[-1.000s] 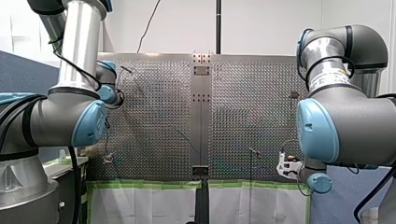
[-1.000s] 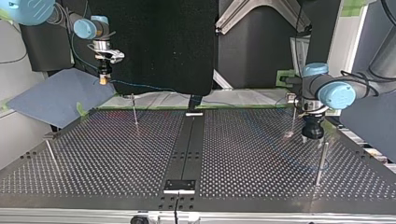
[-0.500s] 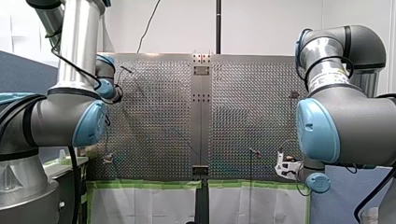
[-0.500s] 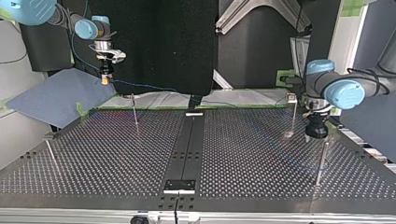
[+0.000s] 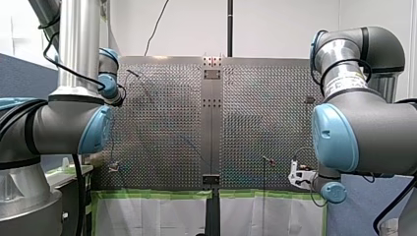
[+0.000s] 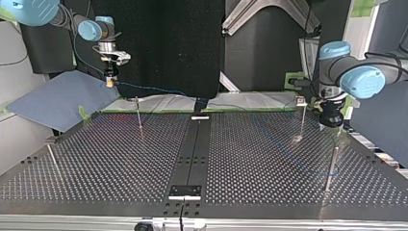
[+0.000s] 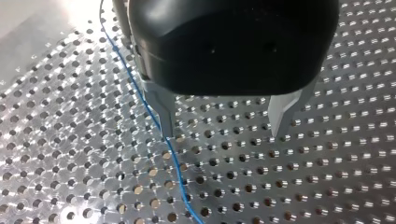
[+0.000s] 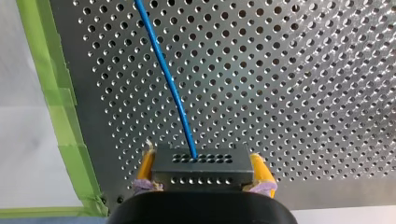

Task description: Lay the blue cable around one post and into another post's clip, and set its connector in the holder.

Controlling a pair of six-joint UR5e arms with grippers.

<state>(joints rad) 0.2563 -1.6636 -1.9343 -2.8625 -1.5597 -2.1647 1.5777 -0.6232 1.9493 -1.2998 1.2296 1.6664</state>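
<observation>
Pinching the connector, your right gripper hovers at the taped edge of the table. Your left gripper, spread, flanks the blue cable; next, likely lift away.

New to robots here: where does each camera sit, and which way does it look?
Front view: behind the shoulders, looking over the perforated table; my left arm at left, my right arm at right.
Top view: across the table, facing both arms, sides crossed.
Left wrist view: on my left wrist, looking past open fingers.
Right wrist view: on my right wrist; fingers shut on the connector.
Both wrist views show the blue cable.
</observation>
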